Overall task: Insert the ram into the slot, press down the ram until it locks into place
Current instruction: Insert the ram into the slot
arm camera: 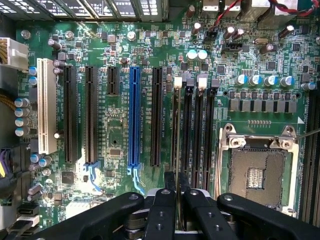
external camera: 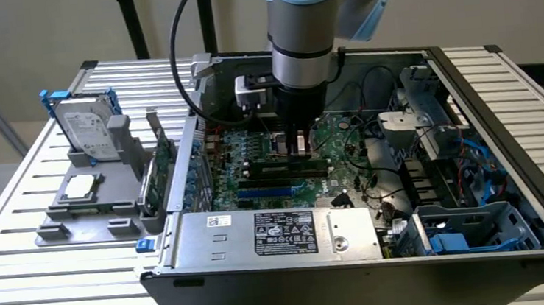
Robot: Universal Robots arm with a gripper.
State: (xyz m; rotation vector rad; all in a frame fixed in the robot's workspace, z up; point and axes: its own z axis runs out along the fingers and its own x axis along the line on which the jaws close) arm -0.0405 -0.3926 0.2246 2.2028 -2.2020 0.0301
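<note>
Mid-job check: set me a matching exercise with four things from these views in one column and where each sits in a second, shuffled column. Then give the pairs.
Things
1. hard drive
2. blue slot
3. CPU socket
4. gripper

Places
A. on the motherboard, between black slots
B. low over the memory slots
C. upright on the grey fixture, outside the case, at the exterior view's left
D. metal-framed, beside the memory slots, on the side away from the blue slot

Pairs: 1-C, 2-A, 3-D, 4-B
</note>
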